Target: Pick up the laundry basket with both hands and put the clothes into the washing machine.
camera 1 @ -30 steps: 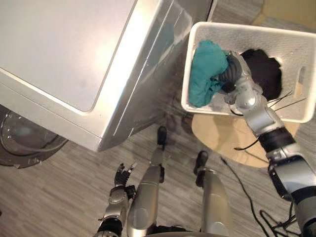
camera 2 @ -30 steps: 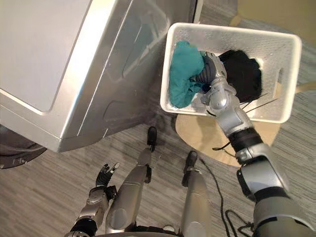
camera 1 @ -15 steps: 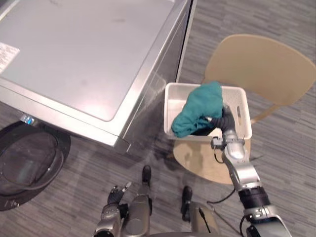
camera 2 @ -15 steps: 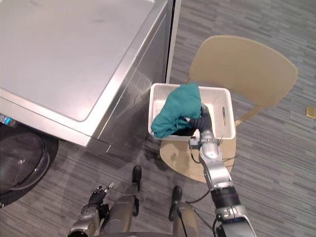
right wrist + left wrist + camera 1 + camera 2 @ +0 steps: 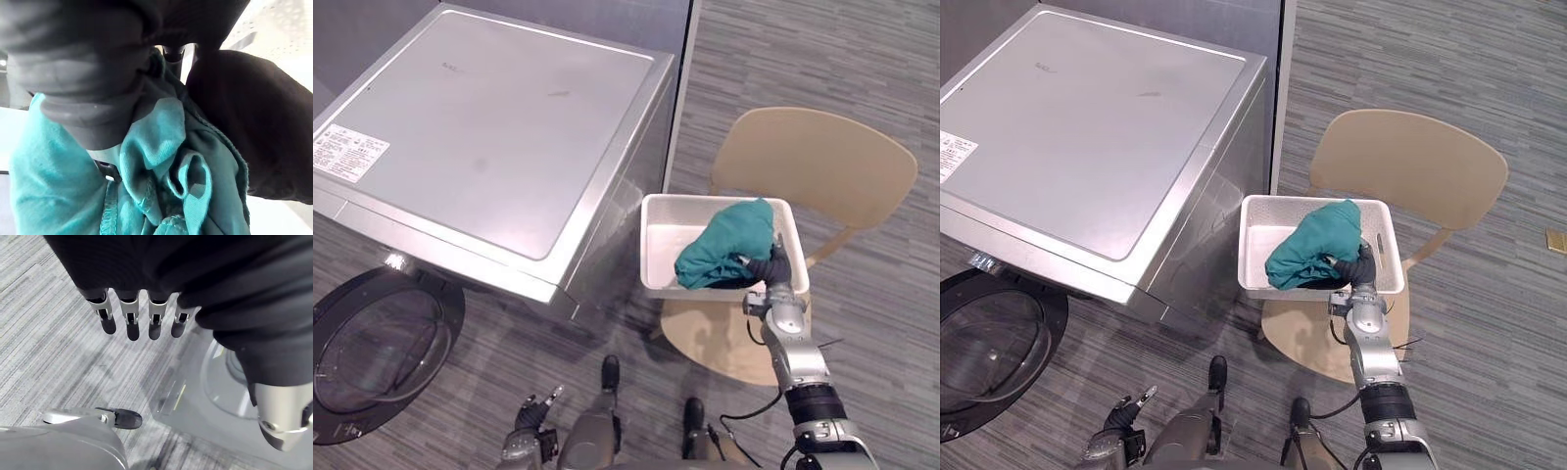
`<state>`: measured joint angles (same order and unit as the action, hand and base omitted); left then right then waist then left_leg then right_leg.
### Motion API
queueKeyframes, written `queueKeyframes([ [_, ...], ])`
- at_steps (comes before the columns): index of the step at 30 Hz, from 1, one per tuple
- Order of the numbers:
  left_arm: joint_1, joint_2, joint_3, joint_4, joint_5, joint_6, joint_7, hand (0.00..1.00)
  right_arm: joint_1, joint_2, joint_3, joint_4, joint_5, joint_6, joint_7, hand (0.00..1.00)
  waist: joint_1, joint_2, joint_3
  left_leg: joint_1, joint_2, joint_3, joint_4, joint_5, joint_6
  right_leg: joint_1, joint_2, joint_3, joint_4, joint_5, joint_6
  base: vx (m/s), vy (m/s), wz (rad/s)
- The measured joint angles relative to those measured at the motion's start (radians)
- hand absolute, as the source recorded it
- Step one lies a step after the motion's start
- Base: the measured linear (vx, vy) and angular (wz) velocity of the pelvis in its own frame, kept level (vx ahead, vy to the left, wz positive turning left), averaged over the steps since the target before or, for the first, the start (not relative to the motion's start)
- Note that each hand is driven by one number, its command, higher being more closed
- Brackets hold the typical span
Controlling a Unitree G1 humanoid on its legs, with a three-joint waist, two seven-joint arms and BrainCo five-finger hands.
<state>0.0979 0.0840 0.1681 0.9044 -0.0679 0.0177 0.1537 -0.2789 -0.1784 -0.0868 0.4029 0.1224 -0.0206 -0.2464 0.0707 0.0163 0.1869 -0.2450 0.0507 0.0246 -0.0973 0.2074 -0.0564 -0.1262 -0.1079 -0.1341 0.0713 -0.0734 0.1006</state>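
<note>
One teal cloth garment has come up. A second ago it lay in the white perforated plastic basket; now my right hand holds it bunched in curled fingers above the rim. The basket sits unlifted on the pale wooden chair, so I judge the clothes go piecemeal to the silver washing machine. My right wrist view adds a black garment touching the teal one. My left hand hangs low, fingers straight.
</note>
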Motion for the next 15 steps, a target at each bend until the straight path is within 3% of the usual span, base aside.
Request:
queueKeyframes([
  [8, -0.001, 0.0, -0.004, -0.001, -0.001, -0.005, 0.001, 0.0, -0.126, -0.033, 0.0, 0.123, -0.035, 0.01, -0.017, 1.0, 0.003, 0.037, 0.031, -0.012, -0.001, -0.012, -0.001, 0.0, 0.001, -0.001, 0.001, -0.008, -0.006, 0.004, 0.001, 0.01, -0.004, 0.03],
  [9, -0.001, 0.0, -0.004, -0.001, -0.002, -0.005, 0.001, 0.0, -0.137, -0.043, -0.001, 0.134, -0.045, 0.014, -0.022, 0.0, 0.003, 0.039, 0.032, -0.019, -0.002, -0.018, 0.0, 0.001, 0.001, -0.001, 0.002, -0.011, -0.006, 0.004, 0.001, 0.06, -0.012, 0.1],
  [15, -0.005, -0.002, -0.01, -0.006, -0.003, -0.006, 0.001, 0.0, -0.193, -0.048, -0.022, 0.174, -0.058, 0.029, -0.04, 0.0, 0.003, 0.039, 0.071, -0.021, -0.003, -0.023, 0.0, 0.001, 0.001, 0.001, 0.001, -0.026, -0.005, 0.004, 0.0, 0.04, -0.013, 0.04],
])
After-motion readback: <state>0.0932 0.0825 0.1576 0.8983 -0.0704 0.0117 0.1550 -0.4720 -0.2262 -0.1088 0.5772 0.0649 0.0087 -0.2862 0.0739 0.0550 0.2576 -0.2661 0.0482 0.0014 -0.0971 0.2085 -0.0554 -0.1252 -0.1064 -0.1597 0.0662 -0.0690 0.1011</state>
